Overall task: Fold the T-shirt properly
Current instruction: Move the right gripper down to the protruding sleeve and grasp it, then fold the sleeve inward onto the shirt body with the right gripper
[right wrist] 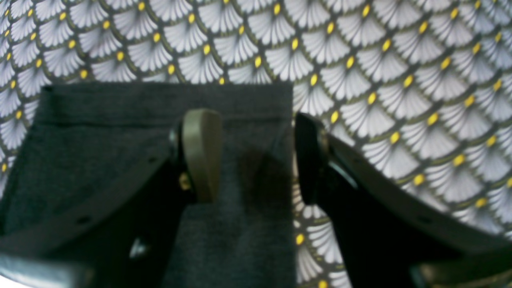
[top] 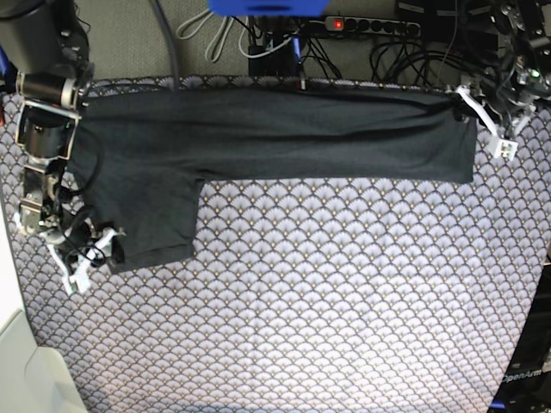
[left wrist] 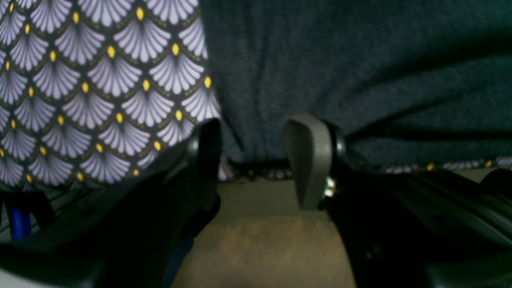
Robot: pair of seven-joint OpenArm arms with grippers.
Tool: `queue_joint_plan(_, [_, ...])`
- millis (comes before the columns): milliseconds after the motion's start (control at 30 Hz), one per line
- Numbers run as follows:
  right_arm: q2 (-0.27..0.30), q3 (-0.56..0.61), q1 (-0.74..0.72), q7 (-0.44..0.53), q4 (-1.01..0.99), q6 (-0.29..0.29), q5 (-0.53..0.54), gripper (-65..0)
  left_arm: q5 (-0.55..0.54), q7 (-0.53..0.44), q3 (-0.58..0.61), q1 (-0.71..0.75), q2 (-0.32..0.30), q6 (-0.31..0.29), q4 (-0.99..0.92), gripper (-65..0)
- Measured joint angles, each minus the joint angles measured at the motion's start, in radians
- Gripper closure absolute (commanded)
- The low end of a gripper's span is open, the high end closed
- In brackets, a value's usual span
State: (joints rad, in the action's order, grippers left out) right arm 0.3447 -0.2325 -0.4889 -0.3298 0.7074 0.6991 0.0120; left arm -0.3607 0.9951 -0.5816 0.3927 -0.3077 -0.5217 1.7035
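Scallop-patterned cloth (top: 327, 301) covers the worktop, and the T-shirt (top: 258, 138) lies folded lengthwise along its far edge, sleeve pointing near. Both the right gripper (right wrist: 258, 156) and left gripper (left wrist: 252, 160) show jaws apart, holding nothing. Closing low, they might pinch the cloth too.

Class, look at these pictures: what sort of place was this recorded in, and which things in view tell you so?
Probably a robotics lab or workshop: a table under a scallop-patterned cloth, a T-shirt laid out between two robot arms, and a power strip with tangled cables behind.

Scallop-patterned cloth (top: 327, 292) covers the table — the dark T-shirt (top: 258, 133) lies along its far edge
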Motion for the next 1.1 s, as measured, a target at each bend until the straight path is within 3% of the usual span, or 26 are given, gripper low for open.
queue_joint_plan(300, [0.008,0.000,-0.067,0.071,-0.088,-0.001,0.003,-31.0,0.000,0.000,0.000,-0.006,0.000,0.000,0.000,-29.0])
queue_joint_plan(1100, [0.007,-0.002,-0.059,0.065,-0.095,0.000,0.002,-31.0,0.000,0.000,0.000,-0.005,0.000,0.000,0.000,-28.9])
